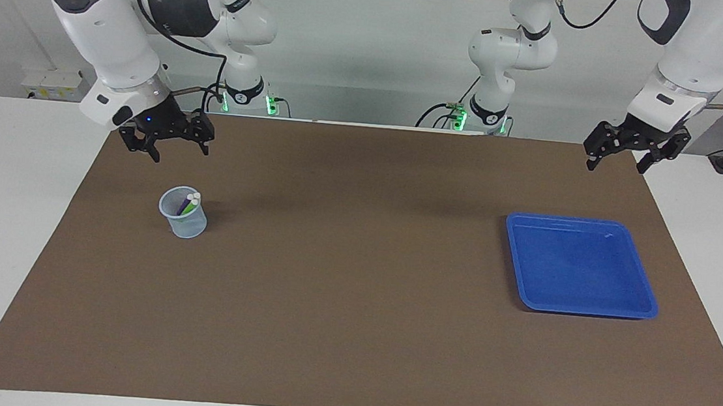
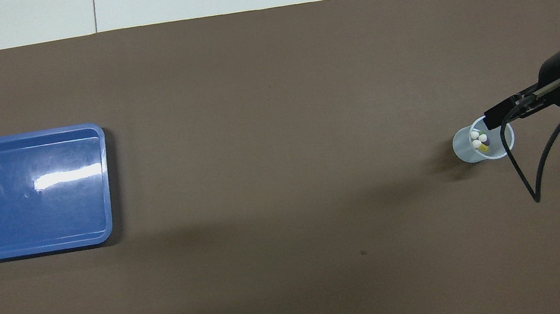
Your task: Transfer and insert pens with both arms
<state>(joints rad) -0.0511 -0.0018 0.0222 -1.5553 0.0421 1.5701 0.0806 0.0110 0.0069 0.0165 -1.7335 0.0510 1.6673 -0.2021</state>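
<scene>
The three pens [image 1: 189, 203] stand upright in a small clear cup [image 1: 184, 221] on the brown mat, toward the right arm's end. Their pale ends point up. Green and purple show in the facing view. Yellow and purple show in the overhead view [image 2: 481, 142]. My right gripper [image 1: 169, 144] is open and empty. It hangs in the air over the mat, above the cup's area. My left gripper [image 1: 620, 157] is open and empty. It hangs high over the tray's area at the left arm's end.
A blue tray [image 1: 582, 222] with nothing in it lies on the mat toward the left arm's end; it also shows in the overhead view [image 2: 26, 136]. The brown mat [image 1: 352, 307] covers most of the white table.
</scene>
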